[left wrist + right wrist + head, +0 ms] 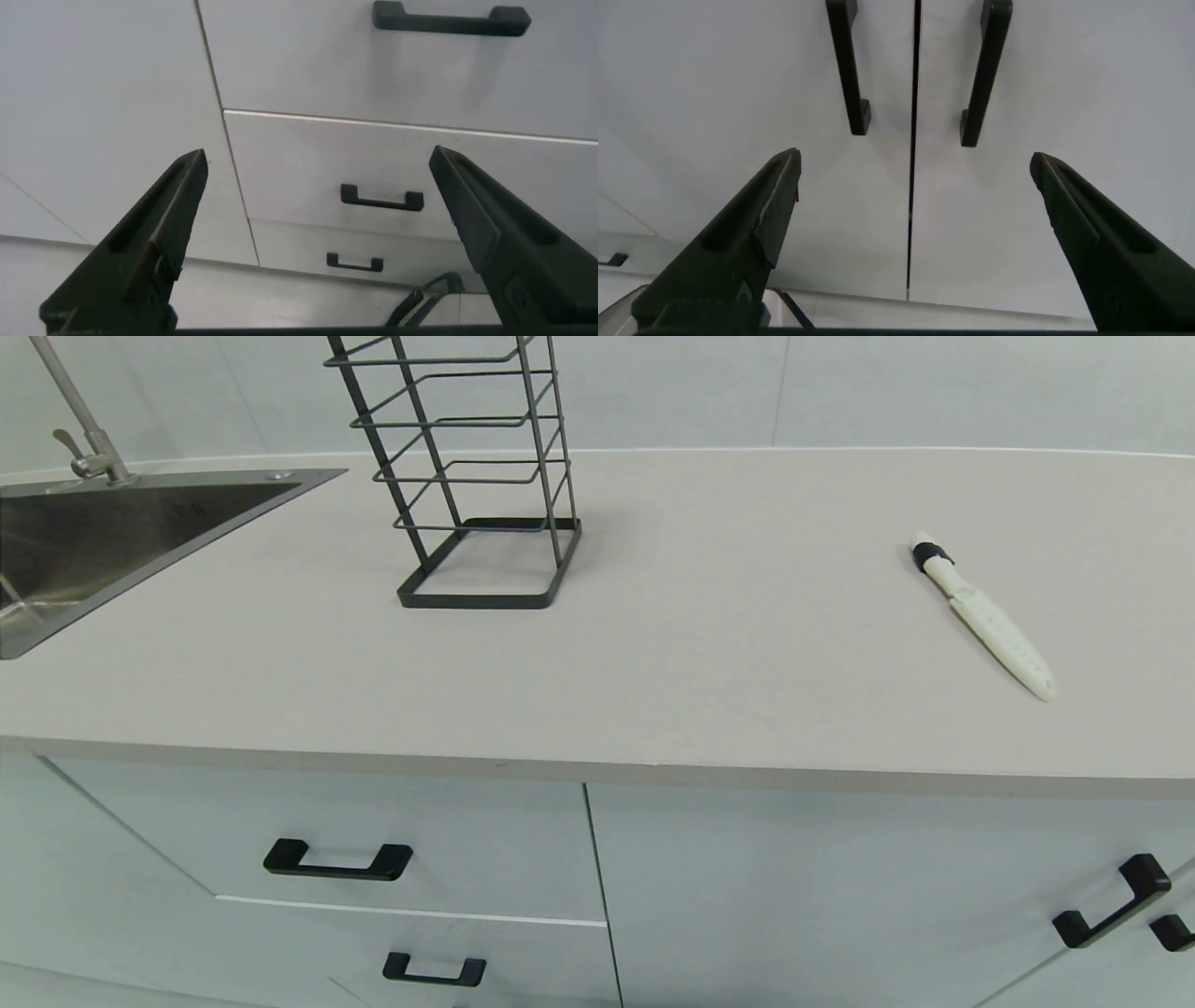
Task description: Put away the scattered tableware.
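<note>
1. Knife point(982, 616) pickup would start from low down. The left gripper point(318, 154) hangs in front of the drawer handles point(381, 199), its jaws spread wide and holding nothing. The right gripper point(913, 156) faces the cabinet door handles point(848, 65), also spread and holding nothing. An arm raised too close in could catch a handle or hit the counter edge point(597, 770).
2. On the countertop point(653, 663), the knife lies flat at the right, well apart from everything else, with its pale tip towards the near right. It looks slim and the surface looks smooth. A shallow or off-centre pinch would likely push it skidding, possibly towards the near edge.
3. Farther back, left of centre, stands the wire rack point(476, 602), which looks like the place to put the knife. It seems tall and light, so a knock from the arm could tip it. Its gaps look wide enough for the knife to slip through.
4. The sink point(93, 532) is at the far left, so a wide swing might drop the knife in.
</note>
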### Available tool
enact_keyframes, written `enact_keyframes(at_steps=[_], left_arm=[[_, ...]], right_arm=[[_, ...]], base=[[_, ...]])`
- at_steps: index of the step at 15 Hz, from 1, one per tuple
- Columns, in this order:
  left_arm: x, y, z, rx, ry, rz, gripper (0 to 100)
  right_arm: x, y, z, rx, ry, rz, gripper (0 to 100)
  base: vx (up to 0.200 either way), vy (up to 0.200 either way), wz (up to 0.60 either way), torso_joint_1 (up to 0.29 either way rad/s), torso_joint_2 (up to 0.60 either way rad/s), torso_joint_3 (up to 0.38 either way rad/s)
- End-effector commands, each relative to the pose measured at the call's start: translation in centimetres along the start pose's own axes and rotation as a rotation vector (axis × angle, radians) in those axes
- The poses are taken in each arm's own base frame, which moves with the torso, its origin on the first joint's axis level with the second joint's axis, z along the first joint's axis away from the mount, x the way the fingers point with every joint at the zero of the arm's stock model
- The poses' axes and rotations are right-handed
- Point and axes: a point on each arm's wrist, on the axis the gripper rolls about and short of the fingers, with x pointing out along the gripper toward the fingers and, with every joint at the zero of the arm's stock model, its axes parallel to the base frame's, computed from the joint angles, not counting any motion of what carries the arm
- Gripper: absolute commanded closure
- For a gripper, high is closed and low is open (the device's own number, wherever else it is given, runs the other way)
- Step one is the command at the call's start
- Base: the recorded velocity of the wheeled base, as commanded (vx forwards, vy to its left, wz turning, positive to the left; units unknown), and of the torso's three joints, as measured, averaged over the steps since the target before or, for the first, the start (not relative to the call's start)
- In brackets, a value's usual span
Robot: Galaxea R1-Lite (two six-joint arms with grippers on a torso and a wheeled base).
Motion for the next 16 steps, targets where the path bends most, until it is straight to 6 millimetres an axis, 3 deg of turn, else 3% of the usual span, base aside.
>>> enact_keyframes(at_steps=[1, 11, 14, 16], left_arm=[[0.01, 0.00, 0.00, -0.001, 0.002, 0.001, 0], [0.01, 0.00, 0.00, -0.001, 0.002, 0.001, 0], [0.01, 0.00, 0.00, -0.001, 0.002, 0.001, 0], [0.01, 0.00, 0.00, -0.001, 0.002, 0.001, 0]], right_arm=[[0.01, 0.00, 0.01, 0.000, 0.000, 0.000, 0], [0.01, 0.00, 0.01, 0.000, 0.000, 0.000, 0], [0.01, 0.00, 0.01, 0.000, 0.000, 0.000, 0], [0.01, 0.00, 0.01, 0.000, 0.000, 0.000, 0]], base=[[0.000, 0.200, 0.00, 0.007, 0.01, -0.007], [0.000, 0.000, 0.00, 0.000, 0.00, 0.000], [0.000, 0.200, 0.00, 0.002, 0.00, 0.002], [0.000, 0.000, 0.00, 0.000, 0.00, 0.000]])
